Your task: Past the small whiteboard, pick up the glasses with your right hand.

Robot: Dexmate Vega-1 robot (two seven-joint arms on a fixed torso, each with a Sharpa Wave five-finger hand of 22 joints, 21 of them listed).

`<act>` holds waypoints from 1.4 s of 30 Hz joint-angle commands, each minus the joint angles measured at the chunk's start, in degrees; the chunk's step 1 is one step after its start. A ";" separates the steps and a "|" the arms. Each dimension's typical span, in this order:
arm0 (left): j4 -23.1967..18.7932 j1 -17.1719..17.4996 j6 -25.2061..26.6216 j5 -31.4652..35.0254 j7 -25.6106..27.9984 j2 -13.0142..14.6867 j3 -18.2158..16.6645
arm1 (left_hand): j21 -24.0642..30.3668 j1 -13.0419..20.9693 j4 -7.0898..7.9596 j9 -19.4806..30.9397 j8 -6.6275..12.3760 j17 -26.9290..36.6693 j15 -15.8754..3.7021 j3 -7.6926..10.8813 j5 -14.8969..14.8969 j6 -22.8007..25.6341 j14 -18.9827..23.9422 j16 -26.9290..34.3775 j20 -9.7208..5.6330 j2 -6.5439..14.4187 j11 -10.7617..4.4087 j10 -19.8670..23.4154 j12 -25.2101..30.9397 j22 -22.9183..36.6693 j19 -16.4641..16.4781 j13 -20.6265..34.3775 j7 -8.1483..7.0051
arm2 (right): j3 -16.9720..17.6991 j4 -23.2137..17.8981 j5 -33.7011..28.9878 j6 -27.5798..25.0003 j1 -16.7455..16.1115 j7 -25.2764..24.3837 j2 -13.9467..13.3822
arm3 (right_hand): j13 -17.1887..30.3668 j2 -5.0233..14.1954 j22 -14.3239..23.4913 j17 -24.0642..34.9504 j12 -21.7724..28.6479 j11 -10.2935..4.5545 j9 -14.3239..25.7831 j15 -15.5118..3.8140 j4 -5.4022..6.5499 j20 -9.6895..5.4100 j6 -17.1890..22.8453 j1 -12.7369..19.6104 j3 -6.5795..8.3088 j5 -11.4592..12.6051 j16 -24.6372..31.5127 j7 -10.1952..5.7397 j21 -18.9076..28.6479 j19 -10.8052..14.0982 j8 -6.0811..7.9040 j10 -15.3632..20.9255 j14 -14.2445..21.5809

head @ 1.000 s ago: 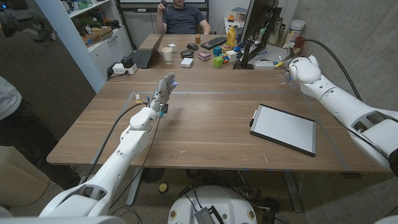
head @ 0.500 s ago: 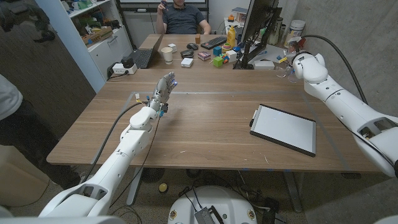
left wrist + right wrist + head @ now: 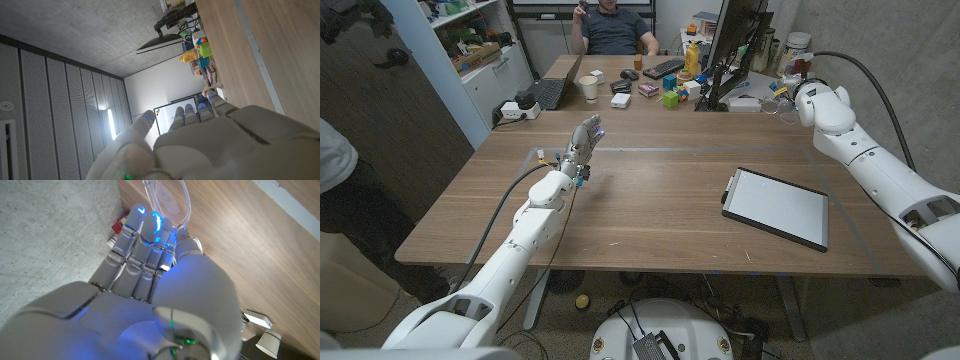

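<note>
Reaching past the whiteboard (image 3: pixel 776 208), your right hand (image 3: pixel 150 245) has the glasses (image 3: pixel 167 200) at its fingertips toward two o'clock above the surface (image 3: pixel 650 200), gripped, so keep a firm pinch.

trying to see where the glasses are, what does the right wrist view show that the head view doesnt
Right wrist view: the clear glasses are held in the right hand's fingers, lifted off the wood.

Head view: the small whiteboard lies on the table, and the left hand is raised well to the left of it, holding nothing. The right arm reaches past the whiteboard to the far right corner, where the glasses can be made out.

Both: the wooden table and the right arm's reach.
</note>
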 commanded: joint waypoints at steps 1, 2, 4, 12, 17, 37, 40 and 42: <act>-1.01 0.50 -0.18 0.22 0.62 0.19 0.13 | -0.05 -0.44 0.06 0.21 0.35 0.19 0.19 0.47 -0.05 -0.09 -0.53 0.04 0.10 5.84 -0.23 -0.50 0.15 0.13 0.08 0.25 0.25 | 5.30 -3.31 4.82 1.31 -3.93 -7.80 -0.58 | 0.29 2.83 0.18 0.74 0.40 1.73 1.51 -0.39 0.17 0.09 2.61 3.21 0.08 -0.16 0.33 2.90 0.58 -0.47 0.30 2.10 -0.25; -1.17 0.58 -0.16 0.22 0.70 0.23 0.14 | -0.07 -0.44 0.06 0.21 0.35 0.19 0.21 0.47 -0.05 -0.10 -0.53 0.03 0.13 5.84 -0.22 -0.49 0.15 0.13 0.06 0.25 0.26 | 5.80 -3.57 5.34 1.56 -4.35 -8.55 -0.66 | 0.37 2.83 0.18 0.85 0.43 1.66 1.54 -0.40 0.16 0.10 2.66 3.23 0.10 -0.18 0.33 2.90 0.68 -0.46 0.33 2.06 -0.29; -1.42 0.71 -0.16 0.23 0.82 0.28 0.15 | -0.07 -0.44 0.06 0.21 0.36 0.19 0.20 0.47 -0.05 -0.07 -0.51 0.05 0.11 5.84 -0.18 -0.49 0.15 0.13 0.10 0.25 0.27 | 6.38 -4.15 5.54 1.55 -5.09 -9.86 -0.85 | 0.36 2.83 0.18 1.12 0.46 1.72 1.62 -0.39 0.16 0.13 2.76 3.24 0.11 -0.23 0.37 2.96 0.83 -0.53 0.38 2.16 -0.29; -2.66 1.41 -0.19 0.17 1.26 0.67 0.15 | -0.13 -0.44 0.07 0.21 0.36 0.19 0.26 0.49 -0.05 -0.06 -0.48 0.05 0.11 5.84 -0.09 -0.52 0.15 0.13 0.12 0.25 0.24 | 10.19 -6.20 8.93 2.62 -8.67 -16.60 -0.64 | 0.70 2.75 0.14 2.13 0.61 1.73 1.95 -0.33 0.15 0.20 2.80 3.24 0.18 -0.43 0.44 3.03 1.26 -1.24 0.47 2.12 -0.49; -2.99 1.67 -0.44 0.07 1.36 0.81 0.18 | -0.15 -0.44 0.07 0.21 0.37 0.19 0.29 0.50 -0.05 -0.06 -0.52 0.04 0.09 5.84 -0.11 -0.52 0.15 0.13 0.15 0.25 0.29 | 11.10 -6.67 9.79 2.81 -9.53 -17.87 -0.56 | 0.82 2.71 0.09 2.74 0.71 1.75 2.13 -0.37 0.10 0.22 2.91 3.30 0.27 -0.54 0.50 3.03 1.67 -1.29 0.55 2.26 -0.51; -5.31 3.23 -1.53 -0.29 2.22 1.65 0.05 | -0.30 -0.42 0.05 0.21 0.38 0.18 0.19 0.58 -0.06 -0.01 -0.49 0.04 0.15 5.87 -0.09 -0.45 0.17 0.13 0.26 0.25 0.25 | 14.48 -9.95 11.62 2.77 -13.41 -23.47 0.23 | 1.54 2.64 -0.10 4.84 1.10 1.41 2.74 -0.38 0.00 0.18 2.86 3.45 0.59 -0.87 0.88 3.15 3.06 -1.46 0.64 2.27 -0.16; -5.59 3.42 -1.56 -0.42 2.20 1.78 0.08 | -0.32 -0.42 0.05 0.21 0.38 0.17 0.21 0.59 -0.06 0.00 -0.47 0.05 0.16 5.87 -0.17 -0.42 0.18 0.13 0.28 0.25 0.28 | 14.94 -10.89 11.65 2.35 -14.24 -23.80 0.42 | 1.65 2.66 -0.13 5.14 1.14 1.36 2.82 -0.40 -0.02 0.18 2.81 3.50 0.66 -0.91 0.93 3.16 3.23 -1.55 0.63 2.24 -0.12; -5.83 3.61 -1.56 -0.55 2.19 1.87 0.08 | -0.33 -0.42 0.04 0.21 0.38 0.17 0.20 0.59 -0.06 0.00 -0.47 0.05 0.16 5.87 -0.17 -0.42 0.18 0.13 0.29 0.25 0.26 | 15.18 -11.28 11.69 2.29 -14.65 -24.08 0.50 | 1.64 2.64 -0.16 5.37 1.15 1.29 2.80 -0.42 -0.06 0.19 2.85 3.55 0.71 -0.94 0.97 3.16 3.39 -1.53 0.61 2.30 -0.11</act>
